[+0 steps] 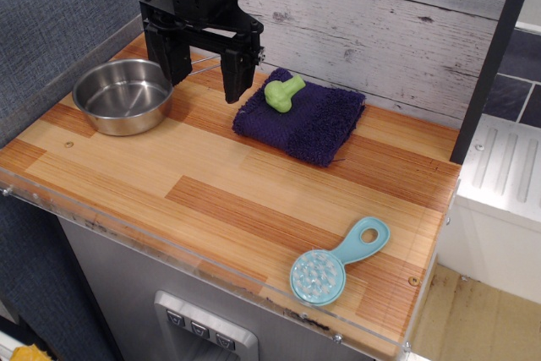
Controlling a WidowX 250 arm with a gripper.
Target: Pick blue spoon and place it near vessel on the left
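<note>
The blue spoon [336, 263] lies flat near the front right corner of the wooden table, studded head toward the front edge, handle pointing back right. The vessel [123, 95], a shiny steel pan, sits at the back left. My gripper [205, 82] hangs above the back of the table, just right of the vessel and far from the spoon. Its two black fingers [235, 73] point down with a wide gap between them and nothing in it.
A dark purple cloth [302, 117] lies at the back centre with a green toy piece [283, 92] on it. A grey plank wall stands behind. A clear guard rail [194, 253] runs along the table's front edge. A dark post [494, 57] stands at the right.
</note>
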